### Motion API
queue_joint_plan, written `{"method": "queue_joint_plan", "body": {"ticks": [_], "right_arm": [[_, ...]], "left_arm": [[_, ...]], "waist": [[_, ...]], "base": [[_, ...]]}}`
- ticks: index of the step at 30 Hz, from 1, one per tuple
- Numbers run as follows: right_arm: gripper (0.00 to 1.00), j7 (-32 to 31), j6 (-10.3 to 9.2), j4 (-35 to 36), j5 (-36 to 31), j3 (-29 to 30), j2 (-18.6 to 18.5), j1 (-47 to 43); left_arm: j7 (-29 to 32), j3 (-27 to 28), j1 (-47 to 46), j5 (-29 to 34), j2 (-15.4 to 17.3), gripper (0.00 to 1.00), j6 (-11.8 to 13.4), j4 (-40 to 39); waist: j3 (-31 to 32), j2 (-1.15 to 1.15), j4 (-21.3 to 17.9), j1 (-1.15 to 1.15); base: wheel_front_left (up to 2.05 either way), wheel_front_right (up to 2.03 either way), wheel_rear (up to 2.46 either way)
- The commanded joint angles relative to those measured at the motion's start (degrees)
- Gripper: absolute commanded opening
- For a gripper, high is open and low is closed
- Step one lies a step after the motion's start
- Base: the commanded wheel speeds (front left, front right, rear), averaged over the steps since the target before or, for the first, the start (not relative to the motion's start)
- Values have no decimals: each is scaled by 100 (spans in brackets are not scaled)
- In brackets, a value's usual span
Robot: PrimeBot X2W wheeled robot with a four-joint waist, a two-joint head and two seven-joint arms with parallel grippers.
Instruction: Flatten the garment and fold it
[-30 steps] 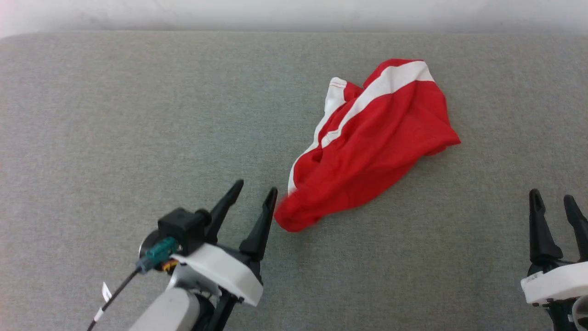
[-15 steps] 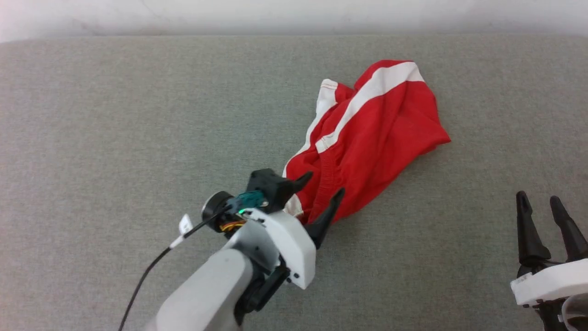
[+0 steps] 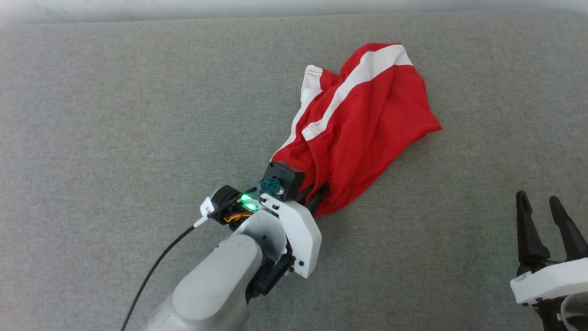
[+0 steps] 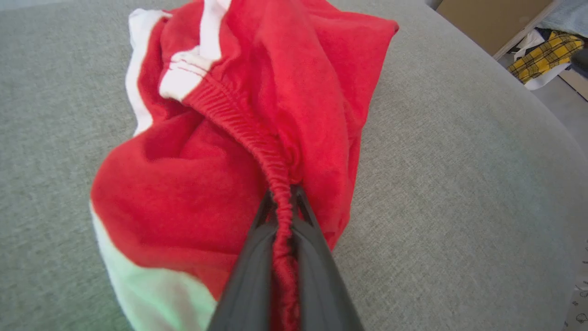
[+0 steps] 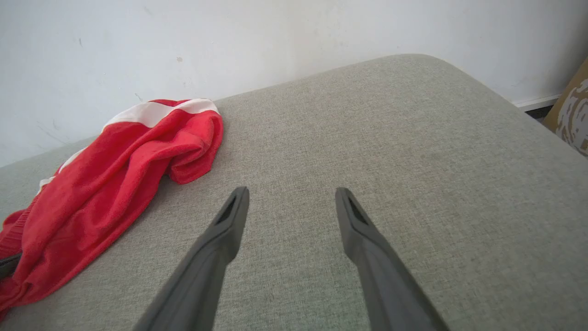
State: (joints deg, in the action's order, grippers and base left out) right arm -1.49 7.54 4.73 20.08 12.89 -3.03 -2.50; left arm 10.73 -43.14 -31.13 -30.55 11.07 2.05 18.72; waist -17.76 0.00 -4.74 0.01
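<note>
Left fingers (image 4: 252, 280): pressed together on the gathered waistband (image 4: 239, 119) of the red shorts (image 3: 363, 128). The ribbed band runs straight down between them in the left wrist view.
Depth of the pinch: probably the band and a fold of cloth under it. The bunched cloth hides how many layers are caught.
Shorts: a crumpled, unspread bundle lying on the grey cloth-covered counter (image 3: 115, 115). They sit a little right of its middle, nearer the far edge than the near one.
Long axis: from the pinched end the bundle stretches away from the left fingers toward the far edge, leaning right. A white stripe (image 3: 363, 80) runs along it to the far end.
Right fingers (image 3: 528, 230): spread wide and holding nothing, over bare counter near the near right corner, well apart from the cloth.
Direction from the right fingers: the shorts (image 5: 115, 174) lie ahead and to their left, the closest part being the loose red corner.
Nearer arm: the left, already on the cloth.
Step in hand, as I judge it: flattening has barely begun, and folding is not yet started.
Next move, as I judge it: the left arm must drag the cloth toward the near edge and let go, while the right arm stays where it is.
</note>
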Motion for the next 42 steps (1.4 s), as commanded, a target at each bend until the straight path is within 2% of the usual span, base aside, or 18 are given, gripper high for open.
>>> {"method": "queue_joint_plan", "body": {"ticks": [1,5,10,13,16,19,21,22,23,25,30,32,35,40,42], "right_arm": [[100,30,-5,-14,26,22,15,88],[100,48,-5,-36,4,49,15,119],[100,1,-5,-19,-46,62,15,69],[100,-41,-5,4,-56,100,15,-6],[100,-94,-5,54,-66,134,15,-96],[100,-150,-5,111,-89,175,15,-162],[100,-187,-5,140,-107,187,15,-191],[100,-213,-5,150,-113,185,15,-196],[100,-237,-5,160,-120,175,15,-202],[100,-271,-5,178,-125,185,15,-214],[100,-343,-5,207,-164,220,15,-254],[100,-369,-5,216,-160,192,15,-245],[100,-395,-5,213,-155,151,15,-210],[100,-382,-5,178,-128,97,15,-156],[100,-367,-5,137,-108,99,15,-146]], "left_arm": [[-70,-30,-128,58,-11,0,-41,19],[-459,-67,-297,174,-75,0,-161,-180],[-999,-409,-324,421,94,0,-620,-1048],[-1017,-686,82,514,447,0,-699,-1615],[-747,-1090,734,653,976,0,-696,-2009],[-550,-1425,1378,719,1450,0,-656,-2101],[-560,-1509,1750,644,1629,0,-577,-2031],[-574,-1510,1904,579,1686,80,-522,-1972],[-631,-1465,2023,502,1708,100,-447,-1925],[-899,-1264,2223,249,1631,100,-291,-1908],[-1615,-356,2523,-785,1142,100,107,-2241],[-1770,-69,2410,-827,1079,100,321,-2365],[-1570,1,2184,-781,1024,100,515,-2437],[-750,-261,1838,-637,1024,100,705,-2239],[-611,-284,1753,-624,956,100,791,-2149]], "waist": [[-2,0,26,-1],[101,0,136,-1],[309,0,297,-1],[417,0,391,-1],[444,0,488,-1],[420,0,602,-1],[409,0,684,-1],[406,0,716,-1],[406,0,745,-1],[419,0,810,-1],[505,0,944,-1],[526,0,959,-1],[535,0,943,-1],[466,0,784,-1],[433,0,704,-1]], "base": [[0,0,0],[0,0,0],[0,0,0],[0,0,0],[0,0,0],[0,0,0],[0,0,0],[0,0,0],[0,0,0],[0,0,0],[0,0,0],[0,0,0],[0,0,0],[0,0,0],[0,0,0]]}}
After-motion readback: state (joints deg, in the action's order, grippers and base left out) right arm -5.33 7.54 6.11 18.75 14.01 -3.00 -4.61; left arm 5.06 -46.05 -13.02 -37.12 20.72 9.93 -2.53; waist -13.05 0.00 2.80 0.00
